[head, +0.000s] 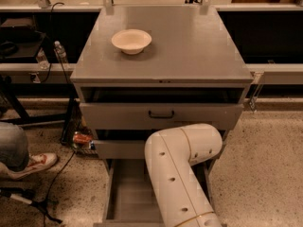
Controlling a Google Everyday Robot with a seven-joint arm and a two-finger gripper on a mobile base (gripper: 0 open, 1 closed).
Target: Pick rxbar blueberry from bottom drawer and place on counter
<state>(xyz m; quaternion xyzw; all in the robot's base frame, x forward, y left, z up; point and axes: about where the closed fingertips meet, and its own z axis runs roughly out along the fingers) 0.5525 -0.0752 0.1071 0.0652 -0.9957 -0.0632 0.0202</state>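
Note:
The bottom drawer [129,193] is pulled open at the foot of the grey cabinet, and the part of its floor that shows is bare. My white arm [182,169] bends over the drawer's right half and covers it. The gripper is not visible; it is somewhere below or behind the arm's elbow, in the drawer area. The rxbar blueberry is hidden or out of view. The counter [189,51] is the flat grey top of the cabinet, farther back.
A cream bowl [131,40] sits on the counter's left rear. The upper drawers [161,113] stand slightly open above my arm. A person's leg and shoe [28,162] and cables lie on the floor at left. A water bottle [60,51] stands at far left.

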